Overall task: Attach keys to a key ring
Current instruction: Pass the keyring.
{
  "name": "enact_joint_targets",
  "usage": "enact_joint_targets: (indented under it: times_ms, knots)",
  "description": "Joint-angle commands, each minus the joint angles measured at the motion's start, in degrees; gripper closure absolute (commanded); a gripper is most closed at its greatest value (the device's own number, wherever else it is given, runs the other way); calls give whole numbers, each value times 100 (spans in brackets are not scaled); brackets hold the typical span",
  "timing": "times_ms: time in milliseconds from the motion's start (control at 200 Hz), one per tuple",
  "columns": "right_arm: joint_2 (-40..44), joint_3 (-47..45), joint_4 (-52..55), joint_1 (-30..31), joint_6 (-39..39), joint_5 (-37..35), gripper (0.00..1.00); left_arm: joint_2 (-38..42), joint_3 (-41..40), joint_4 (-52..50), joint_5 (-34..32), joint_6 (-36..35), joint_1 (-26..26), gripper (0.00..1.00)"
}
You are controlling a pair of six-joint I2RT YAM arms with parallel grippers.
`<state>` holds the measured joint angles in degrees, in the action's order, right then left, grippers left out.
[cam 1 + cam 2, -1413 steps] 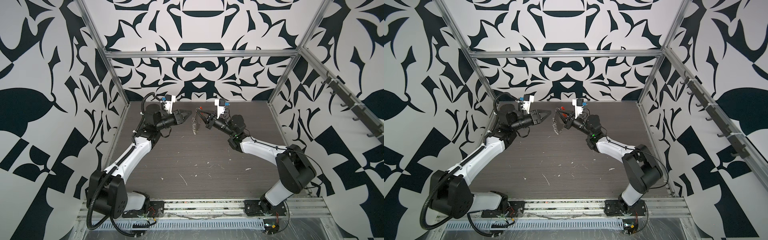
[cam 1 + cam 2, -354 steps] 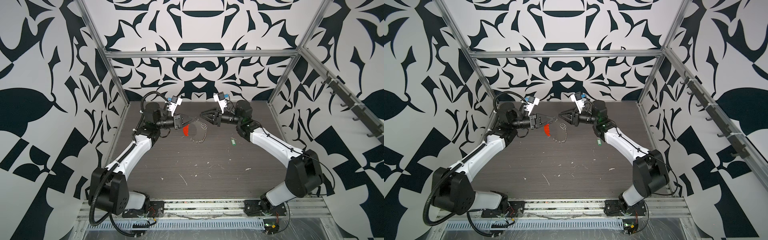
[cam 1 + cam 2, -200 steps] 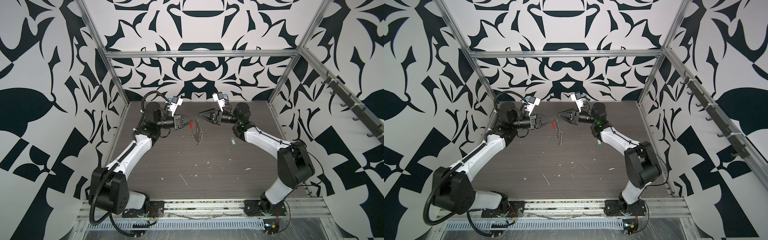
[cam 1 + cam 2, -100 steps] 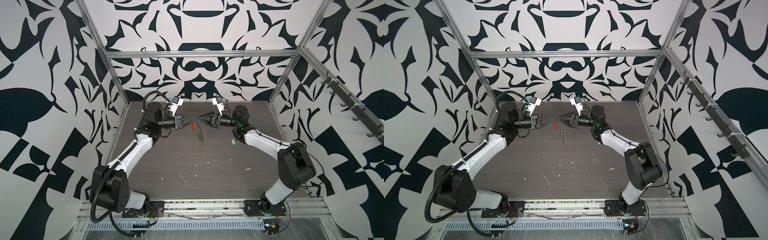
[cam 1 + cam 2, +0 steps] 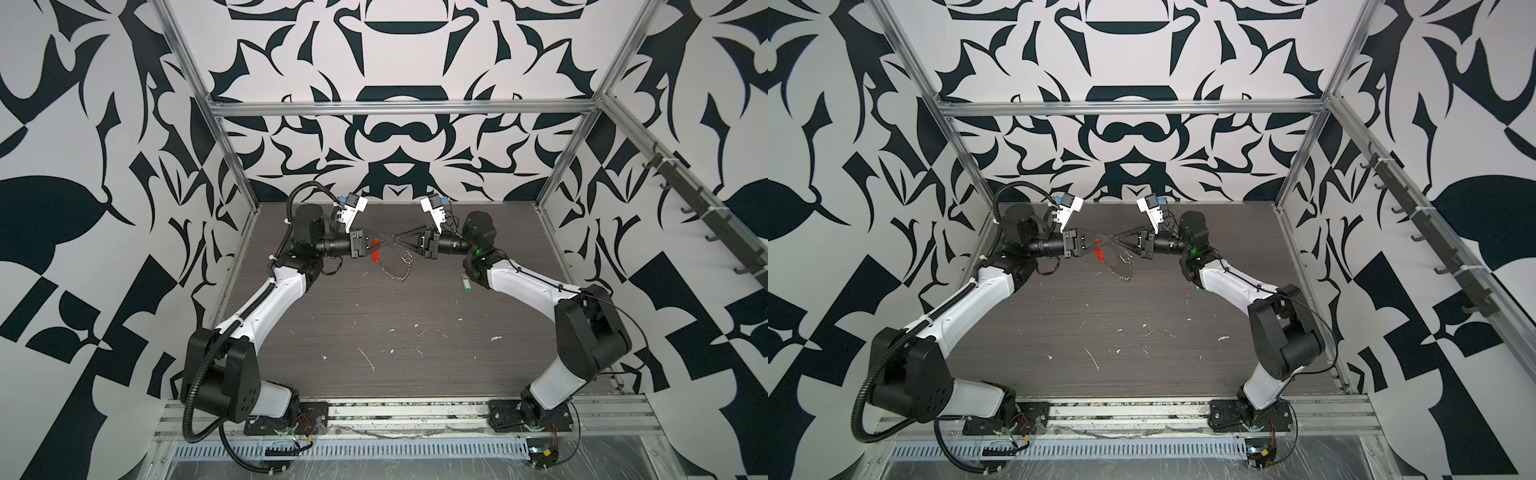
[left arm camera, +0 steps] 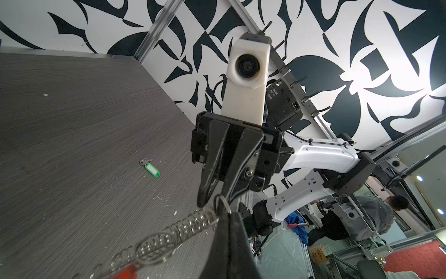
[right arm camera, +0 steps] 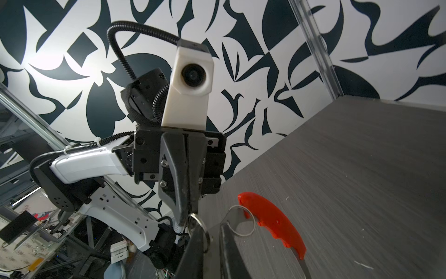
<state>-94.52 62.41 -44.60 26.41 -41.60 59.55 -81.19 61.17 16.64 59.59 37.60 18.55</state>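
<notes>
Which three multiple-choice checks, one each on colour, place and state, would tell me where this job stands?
1. What colour is the key ring's plastic segment? A. Blue. B. Red. C. Yellow.
2. Where is the green key tag? A. On the table beside the right arm. B. On a wall hook. C. Threaded on the key ring.
3. How is the left gripper? A. Wide open. B. Resting on the table. C. Shut on the key ring.
Key: 1 B, the segment shows red; 2 A, it lies alone on the table; 3 C, its fingers clamp the ring in mid-air.
</notes>
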Motion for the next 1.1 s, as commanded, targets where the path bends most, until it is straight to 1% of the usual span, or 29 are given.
enact_joint_targets:
  times_ms: [0,15,100,135,200,270,280,300,310,370,420,480,585,685,805,935,1000,1095]
  knots:
    - [253,24,-268,48,47,-44,98,-33,246,133,81,-56,17,100]
    - [254,18,-281,56,45,-44,100,-36,240,129,72,-56,18,100]
    - [312,1,-286,113,93,-166,100,-45,233,143,31,-52,17,100]
    - [364,-54,-278,134,182,-371,100,-63,230,146,-25,-56,17,100]
    - [519,-307,-283,177,471,-1158,100,-56,208,119,-221,-56,17,100]
    - [661,-566,-244,298,968,-2077,100,-60,161,94,-533,-43,16,100]
    - [669,-590,-234,319,1040,-2151,100,-56,153,94,-575,-43,17,98]
    - [685,-624,-191,369,1157,-2364,100,-62,150,94,-681,-31,16,90]
    - [688,-631,-179,401,1221,-2451,100,-68,141,87,-724,-22,17,88]
    - [689,-672,-99,583,1554,-2929,100,-57,75,121,-1017,22,9,85]
    - [683,-711,-93,729,1803,-3219,100,-30,17,175,-1282,70,-7,74]
    - [684,-750,-96,833,1958,-3513,100,66,-75,184,-1610,72,-40,71]
    - [710,-893,-345,850,1985,-3643,100,312,-355,316,-2029,78,-173,68]
    - [755,-975,-490,844,2016,-3590,100,437,-545,471,-2027,63,-300,67]
    - [705,-988,-726,808,1819,-3403,100,259,-445,439,-1720,79,-410,66]
    - [641,-979,-905,796,1681,-3377,100,-210,-190,499,-1329,217,-453,67]
    - [637,-955,-901,803,1677,-3421,100,-499,-151,880,-1063,544,-440,66]
    - [637,-920,-851,803,1719,-3498,100,-828,-277,1815,-770,1237,-409,67]
